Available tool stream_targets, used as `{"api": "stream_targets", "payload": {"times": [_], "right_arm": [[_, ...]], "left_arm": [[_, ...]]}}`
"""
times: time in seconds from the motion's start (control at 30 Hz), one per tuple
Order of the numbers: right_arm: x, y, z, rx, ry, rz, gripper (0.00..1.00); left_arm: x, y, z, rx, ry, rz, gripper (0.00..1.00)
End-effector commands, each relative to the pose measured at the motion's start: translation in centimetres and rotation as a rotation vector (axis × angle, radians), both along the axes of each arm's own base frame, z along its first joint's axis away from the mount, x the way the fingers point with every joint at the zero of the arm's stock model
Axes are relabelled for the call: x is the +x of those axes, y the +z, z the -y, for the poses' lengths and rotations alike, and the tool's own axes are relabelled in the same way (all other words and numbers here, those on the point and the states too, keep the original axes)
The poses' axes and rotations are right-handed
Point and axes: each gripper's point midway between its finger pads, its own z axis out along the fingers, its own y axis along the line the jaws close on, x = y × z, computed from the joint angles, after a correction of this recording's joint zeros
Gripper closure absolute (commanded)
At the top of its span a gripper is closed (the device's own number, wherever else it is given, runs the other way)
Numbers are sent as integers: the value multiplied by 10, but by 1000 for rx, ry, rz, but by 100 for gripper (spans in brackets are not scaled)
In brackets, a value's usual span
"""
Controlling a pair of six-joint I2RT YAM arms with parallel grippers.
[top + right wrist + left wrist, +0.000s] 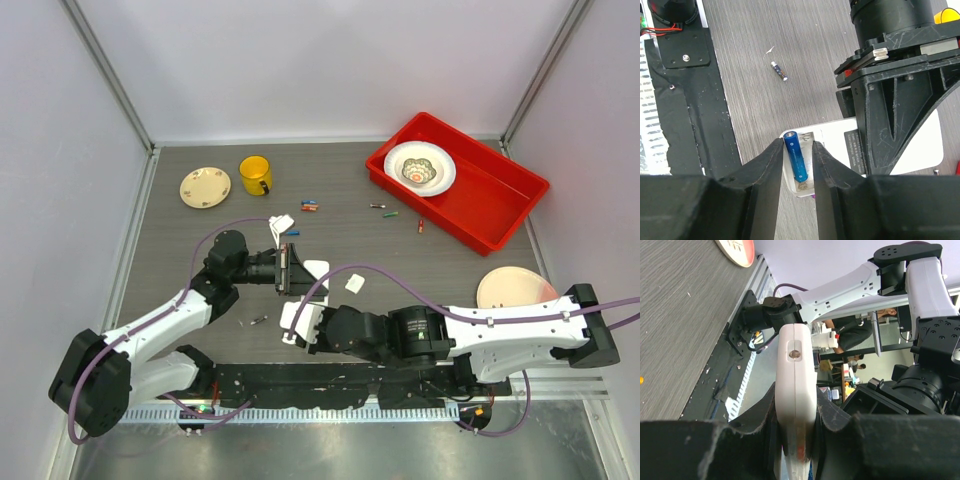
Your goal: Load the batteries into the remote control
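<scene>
The white remote control [316,270] is held above the table with its back up and its battery bay open. My left gripper [290,270] is shut on its edges; in the left wrist view the remote [796,365] stands edge-on between the fingers of that gripper [796,407]. My right gripper [797,145] hangs over the bay end [298,325]. Its fingers straddle a blue battery [798,160] lying in the bay of the remote [832,137]. The left finger touches the battery; the right one stands a little apart. More batteries [308,206] lie scattered farther back.
A loose battery [258,320] lies near the left arm and shows in the right wrist view [779,71]. A small white cover [281,227] lies nearby. At the back are a red bin [500,195] with a bowl [420,168], a yellow mug [256,175], a small plate [205,187] and a pink plate [515,288].
</scene>
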Motion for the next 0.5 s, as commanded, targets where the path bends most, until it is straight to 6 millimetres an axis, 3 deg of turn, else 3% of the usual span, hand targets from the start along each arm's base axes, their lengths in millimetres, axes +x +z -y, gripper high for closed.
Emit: {"api": "stream_targets", "payload": {"times": [0.0, 0.47], "right_arm": [[5, 14, 5, 41, -40, 8, 64], [5, 20, 8, 77, -43, 5, 53]], "left_arm": [[1, 25, 2, -55, -11, 64, 100], [3, 22, 3, -49, -9, 60, 100]]}}
